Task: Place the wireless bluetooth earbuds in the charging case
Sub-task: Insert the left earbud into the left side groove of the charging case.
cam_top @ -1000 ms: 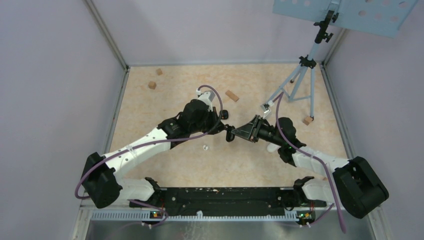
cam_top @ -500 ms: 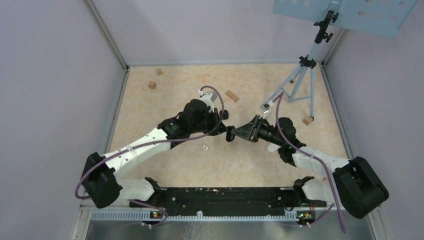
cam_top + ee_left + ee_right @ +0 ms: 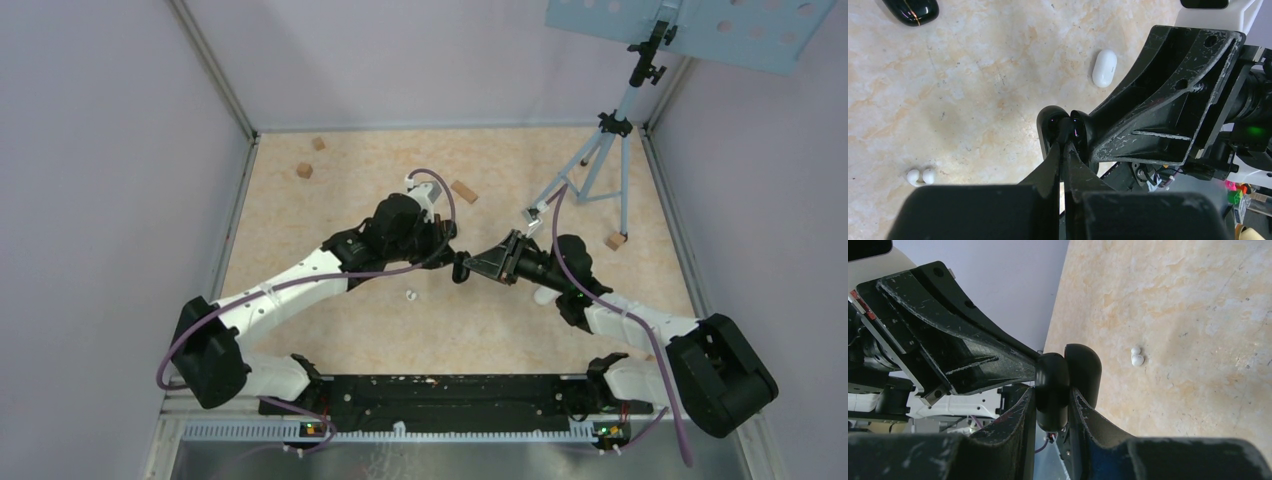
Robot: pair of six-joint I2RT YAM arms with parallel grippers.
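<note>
Right gripper (image 3: 1052,401) clamps the open black case (image 3: 1084,369). Left gripper (image 3: 1064,147), pinched shut, pokes into the case (whatever its tips hold is hidden).

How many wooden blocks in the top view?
4 wooden blocks: two near the far-left corner, one far centre, one at the tripod foot. Others may be hidden.

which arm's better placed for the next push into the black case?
Left. The left gripper, shut, has its tips at the open black case; the right gripper is clamped on that case, so it is occupied.
</note>
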